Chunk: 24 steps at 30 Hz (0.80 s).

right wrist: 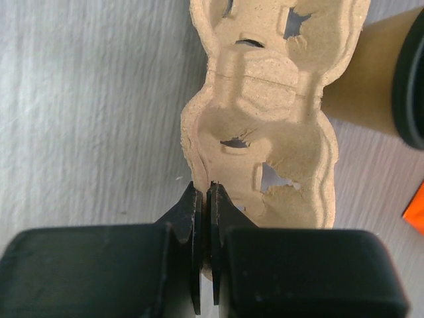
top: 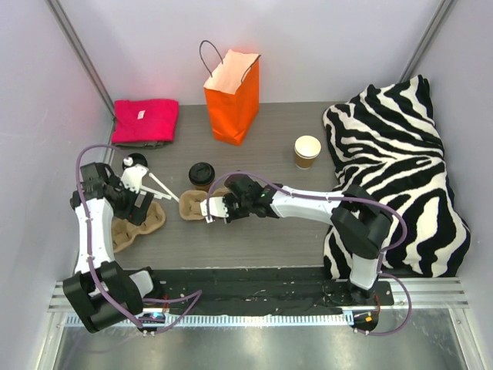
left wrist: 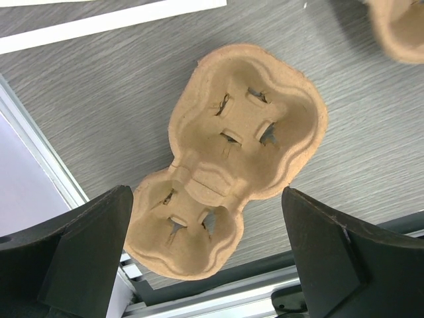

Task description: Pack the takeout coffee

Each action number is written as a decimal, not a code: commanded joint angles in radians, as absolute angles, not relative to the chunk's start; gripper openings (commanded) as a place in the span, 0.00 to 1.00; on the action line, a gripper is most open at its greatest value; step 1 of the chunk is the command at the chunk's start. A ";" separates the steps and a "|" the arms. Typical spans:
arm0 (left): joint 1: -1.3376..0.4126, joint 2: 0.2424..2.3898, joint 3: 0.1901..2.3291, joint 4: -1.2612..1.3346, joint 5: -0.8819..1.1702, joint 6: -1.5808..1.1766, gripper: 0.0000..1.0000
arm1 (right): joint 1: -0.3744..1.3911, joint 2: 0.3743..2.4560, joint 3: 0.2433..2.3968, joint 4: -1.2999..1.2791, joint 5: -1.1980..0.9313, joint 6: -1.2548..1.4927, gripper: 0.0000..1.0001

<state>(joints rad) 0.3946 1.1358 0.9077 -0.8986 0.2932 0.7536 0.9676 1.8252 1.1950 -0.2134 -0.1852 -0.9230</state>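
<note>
While the right tool (right wrist: pixel 204 192) is pinched shut on the rim of a moulded cardboard tray (right wrist: pixel 265 132), the takeout coffee (top: pixel 201 174) stands just above that tray, left of centre in the top view. It has a smooth kraft wall and a round black lid, and the right wrist view's right edge cuts it off. The left tool (left wrist: pixel 205 195) gapes wide over a second tray (left wrist: pixel 232 152), holding nothing.

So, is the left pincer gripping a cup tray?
No: the left pincer stands wide open, the moulded cup tray lying free beneath it.
</note>
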 commanded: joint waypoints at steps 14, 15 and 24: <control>0.391 1.135 1.068 -0.942 0.406 0.658 1.00 | 0.985 1.738 1.285 -0.333 -0.259 -0.936 0.69; 0.390 1.141 1.077 -0.945 0.420 0.647 1.00 | 0.994 1.709 1.299 -0.359 -0.267 -0.930 0.71; 0.368 1.150 1.160 -0.939 0.488 0.548 1.00 | 0.859 1.635 1.672 -0.528 -0.282 -0.571 0.84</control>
